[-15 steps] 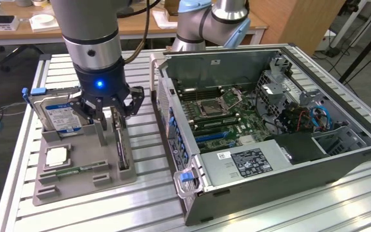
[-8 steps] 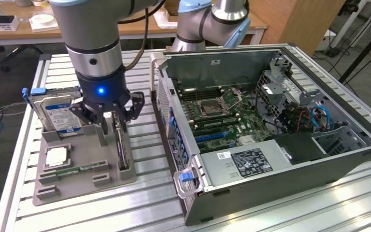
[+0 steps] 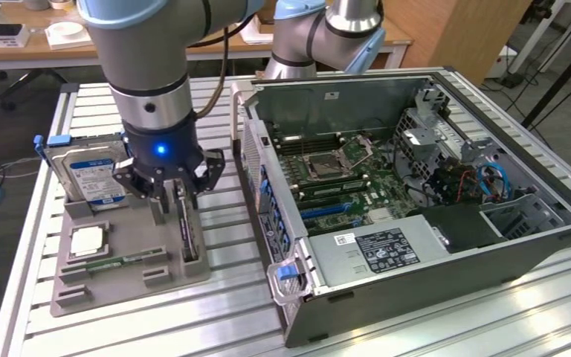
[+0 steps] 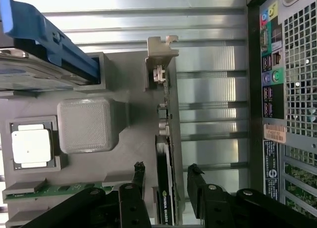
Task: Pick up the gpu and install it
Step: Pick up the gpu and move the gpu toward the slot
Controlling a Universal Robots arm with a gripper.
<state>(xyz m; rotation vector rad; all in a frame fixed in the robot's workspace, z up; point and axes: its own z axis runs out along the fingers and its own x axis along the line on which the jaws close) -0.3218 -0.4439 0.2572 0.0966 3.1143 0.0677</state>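
A slatted metal table [image 3: 484,327] carries a grey tray [image 3: 107,288] of parts beside an open computer case [image 3: 444,290]. The gpu [image 4: 164,198] stands on its long edge in a slot along the tray edge nearest the case. The gripper [image 4: 167,167] hangs low over it, jaws spread and holding nothing, one finger on each side of the card. The pick-up looks to be the step in hand, and it probably calls for a square, centred squeeze on the card's flat faces, so it lifts free without tilting.
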